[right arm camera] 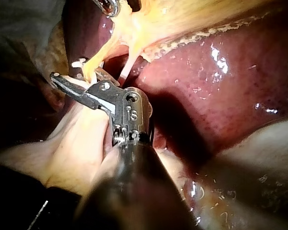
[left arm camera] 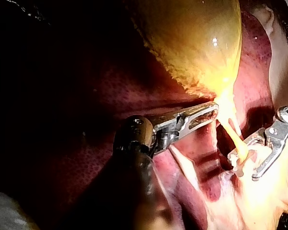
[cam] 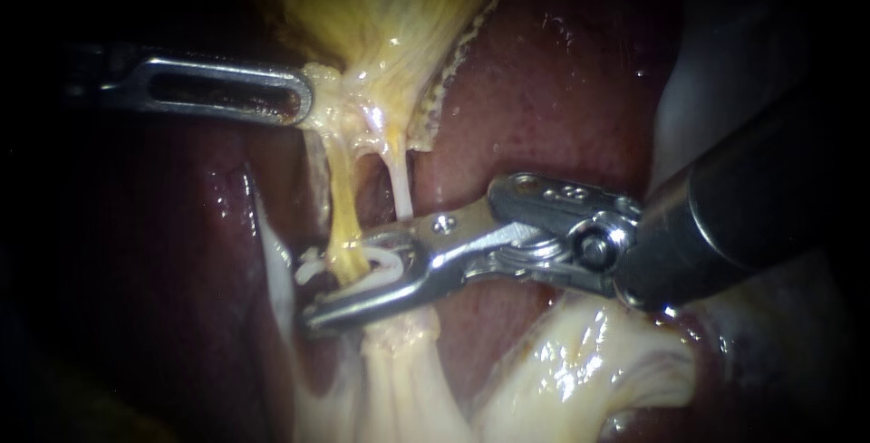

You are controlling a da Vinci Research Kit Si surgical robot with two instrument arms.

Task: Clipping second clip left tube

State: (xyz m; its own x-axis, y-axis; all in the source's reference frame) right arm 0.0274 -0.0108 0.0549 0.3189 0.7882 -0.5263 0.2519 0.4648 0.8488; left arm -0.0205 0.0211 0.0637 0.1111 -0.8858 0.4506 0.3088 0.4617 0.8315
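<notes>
The left tube (cam: 340, 194), yellow, runs down from the gallbladder (cam: 381, 8) neck; the right tube (cam: 401, 180), thin and whitish, hangs beside it. My right instrument (cam: 349, 278) comes in from the right, its jaws standing either side of the left tube low down and still open, with a white clip (cam: 381, 266) between them that surrounds the tube, not yet closed. My left instrument (cam: 304, 103) has a slotted jaw and is shut on the tissue at the gallbladder neck, holding it taut. The left wrist view shows that grip (left arm camera: 213, 111) and the clip (left arm camera: 240, 155).
Dark red liver (cam: 544, 108) lies behind and to the right of the tubes. Pale fatty tissue (cam: 580, 361) bulges below the right instrument's wrist. A whitish strand (cam: 272, 253) runs down the left side of the tube.
</notes>
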